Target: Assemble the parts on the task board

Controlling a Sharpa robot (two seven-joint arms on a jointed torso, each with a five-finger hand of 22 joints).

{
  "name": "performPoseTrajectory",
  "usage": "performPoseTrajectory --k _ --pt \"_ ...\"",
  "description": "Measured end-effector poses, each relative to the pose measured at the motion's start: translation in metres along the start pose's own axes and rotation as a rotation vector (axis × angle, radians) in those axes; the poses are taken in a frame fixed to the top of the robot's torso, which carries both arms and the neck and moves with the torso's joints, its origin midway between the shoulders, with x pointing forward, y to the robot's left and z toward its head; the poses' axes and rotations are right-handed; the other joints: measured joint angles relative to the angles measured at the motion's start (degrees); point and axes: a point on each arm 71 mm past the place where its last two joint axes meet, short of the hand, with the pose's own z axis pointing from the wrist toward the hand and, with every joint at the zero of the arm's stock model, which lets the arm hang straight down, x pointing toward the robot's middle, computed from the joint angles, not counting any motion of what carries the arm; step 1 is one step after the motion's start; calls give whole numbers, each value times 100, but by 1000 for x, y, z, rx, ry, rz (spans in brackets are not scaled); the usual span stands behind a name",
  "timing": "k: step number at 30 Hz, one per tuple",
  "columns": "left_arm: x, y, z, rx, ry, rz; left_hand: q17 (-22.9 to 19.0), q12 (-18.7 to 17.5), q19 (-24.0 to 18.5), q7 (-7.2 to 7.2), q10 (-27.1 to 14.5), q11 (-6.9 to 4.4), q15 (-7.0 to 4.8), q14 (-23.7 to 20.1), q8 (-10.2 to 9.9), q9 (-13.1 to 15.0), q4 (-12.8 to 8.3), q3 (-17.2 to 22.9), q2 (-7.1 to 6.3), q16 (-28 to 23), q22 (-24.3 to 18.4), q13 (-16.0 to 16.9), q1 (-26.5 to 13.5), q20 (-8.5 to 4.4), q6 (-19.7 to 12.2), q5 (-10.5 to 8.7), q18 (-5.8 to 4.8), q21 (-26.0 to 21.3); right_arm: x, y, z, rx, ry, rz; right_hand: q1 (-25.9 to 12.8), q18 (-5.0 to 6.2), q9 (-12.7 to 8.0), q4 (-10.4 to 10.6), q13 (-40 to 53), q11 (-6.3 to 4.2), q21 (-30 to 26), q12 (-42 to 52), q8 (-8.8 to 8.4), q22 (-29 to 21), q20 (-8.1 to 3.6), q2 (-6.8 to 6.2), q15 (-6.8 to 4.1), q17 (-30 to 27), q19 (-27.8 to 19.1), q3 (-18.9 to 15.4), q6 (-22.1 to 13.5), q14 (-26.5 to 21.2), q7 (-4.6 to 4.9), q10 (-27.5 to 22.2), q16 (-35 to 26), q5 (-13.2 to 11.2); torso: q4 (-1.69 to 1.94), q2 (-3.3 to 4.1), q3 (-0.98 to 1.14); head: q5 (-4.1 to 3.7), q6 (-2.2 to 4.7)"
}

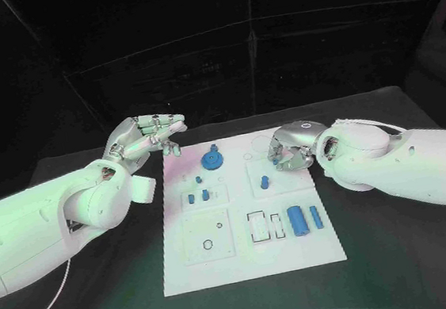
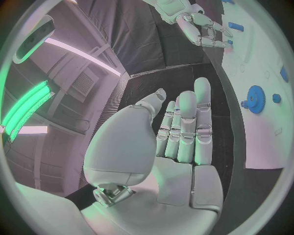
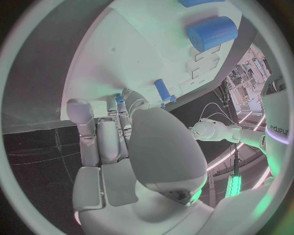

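The white task board (image 1: 252, 254) lies in the middle of the black table. A blue gear (image 1: 212, 159) (image 2: 254, 98) sits near its far edge, with small blue pegs (image 1: 198, 196) in front of it. A thick blue cylinder (image 1: 298, 219) (image 3: 211, 33) and a thin blue bar (image 1: 316, 217) lie at the right. My left hand (image 1: 149, 139) (image 2: 183, 132) hovers off the board's far left corner, fingers straight, holding nothing. My right hand (image 1: 292, 147) (image 3: 116, 132) points down over the far right part, thumb apart. A small blue peg (image 3: 118, 98) shows between its fingertips; contact is unclear.
Two rectangular slots (image 1: 266, 225) are cut in the board left of the cylinder, and an oval hole (image 1: 208, 244) lies further left. Another peg (image 1: 262, 182) (image 3: 162, 90) stands just in front of my right hand. Bare black table (image 1: 402, 253) surrounds the board.
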Motion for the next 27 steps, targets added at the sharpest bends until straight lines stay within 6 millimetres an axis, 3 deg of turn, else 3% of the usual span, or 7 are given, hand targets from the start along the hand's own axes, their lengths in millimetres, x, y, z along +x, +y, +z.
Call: performPoseTrajectory --k 5,20,24,27 --pt "0 0 0 0 -1 -1 -6 24 0 22 0 0 0 0 0 -7 -16 -16 0 0 -10 0 0 0 -22 0 -1 -26 0 1 2 -3 2 -2 88 0 8 -41 -110 -41 109 -28 0 136 -34 88 0 15 73 300 149 0 -44 174 11 -224 0 -3 1 21 -14" --pt "-1 0 0 -1 -1 -4 -12 24 0 42 -22 22 0 0 0 -12 -16 -16 23 0 -20 -1 24 0 -43 0 -2 -26 -1 3 4 0 5 -16 61 -1 24 -273 -304 -112 445 -94 -8 683 -112 111 -43 -62 297 1021 430 0 -109 541 0 -613 0 0 2 -8 -35" --pt "-1 0 0 -2 -1 -4 -12 24 0 42 -21 22 0 0 0 -13 -26 -26 23 0 -22 -1 23 0 -43 0 -2 -26 -1 4 3 2 -2 -21 7 -1 25 -361 -340 -113 499 -116 -27 758 -96 132 -43 -75 313 1231 473 0 -105 580 0 -644 0 2 2 -15 -43" --pt "-1 0 0 -2 -1 -4 -19 47 0 42 -42 42 0 0 0 -17 -32 -32 38 0 -32 2 38 0 -43 0 -3 -26 0 3 2 4 -9 -23 -108 -1 25 -443 -367 -131 590 -156 -28 874 -108 77 -43 -118 363 1391 473 0 -105 626 -8 -643 0 1 2 -15 -49"
